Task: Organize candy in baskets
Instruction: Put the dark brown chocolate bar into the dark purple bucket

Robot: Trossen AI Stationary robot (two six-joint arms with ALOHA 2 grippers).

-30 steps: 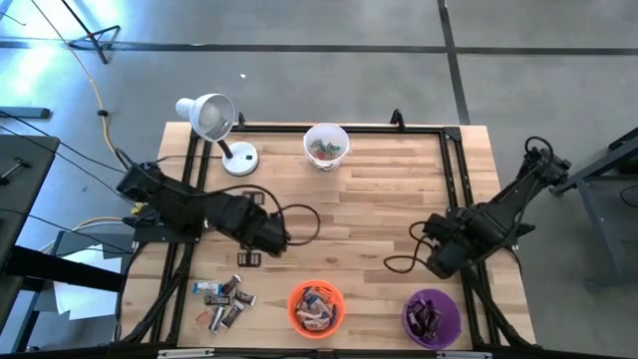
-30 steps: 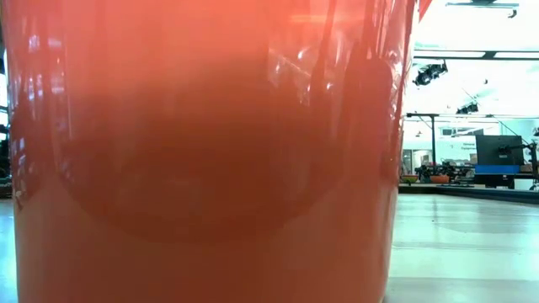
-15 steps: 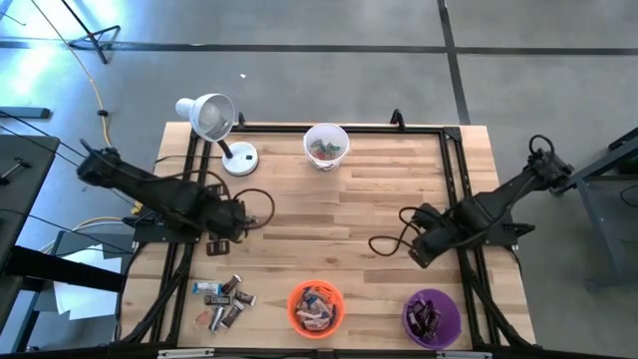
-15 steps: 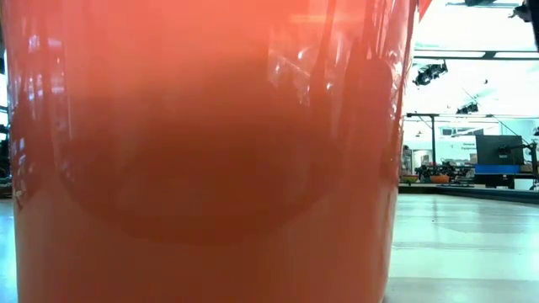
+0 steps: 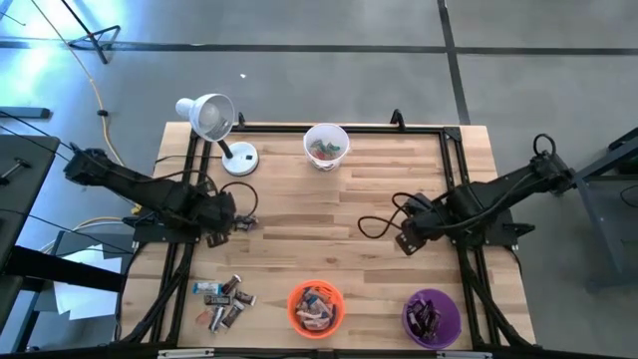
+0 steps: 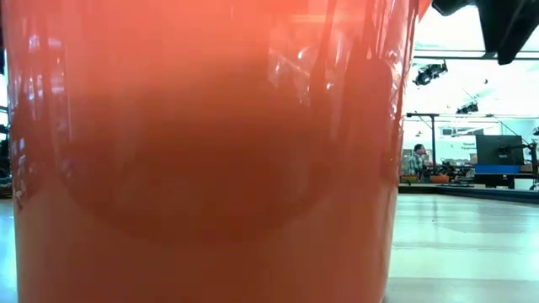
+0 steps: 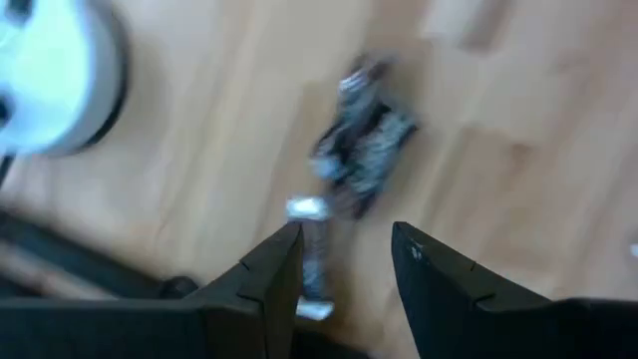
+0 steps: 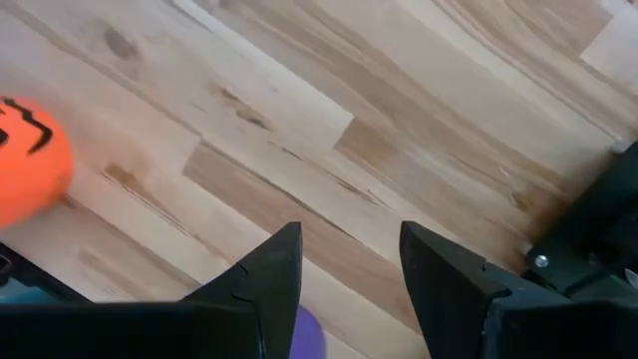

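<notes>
Several loose wrapped candy pieces (image 5: 224, 299) lie in a pile near the table's front left, and others near the lamp show blurred in the left wrist view. The orange basket (image 5: 316, 307) and purple basket (image 5: 431, 317) stand at the near edge and the white basket (image 5: 326, 146) at the far edge. All three hold candy. My left gripper (image 5: 241, 221) (image 7: 346, 249) hovers open over the wood between the pile and the lamp base. My right gripper (image 5: 407, 239) (image 8: 349, 249) hangs open over bare wood right of centre, with nothing between its fingers.
A white desk lamp (image 5: 211, 117) with a round base (image 5: 239, 160) stands at the far left corner. A black frame rail (image 5: 454, 179) runs around the table. The orange basket's wall (image 6: 202, 168) fills the low view. Bare wood lies between the two grippers.
My left gripper has drawn back from the table's middle toward the left edge and sunk lower, staying open. My right gripper has swung toward the table's middle and far side, still open. No candy has moved.
</notes>
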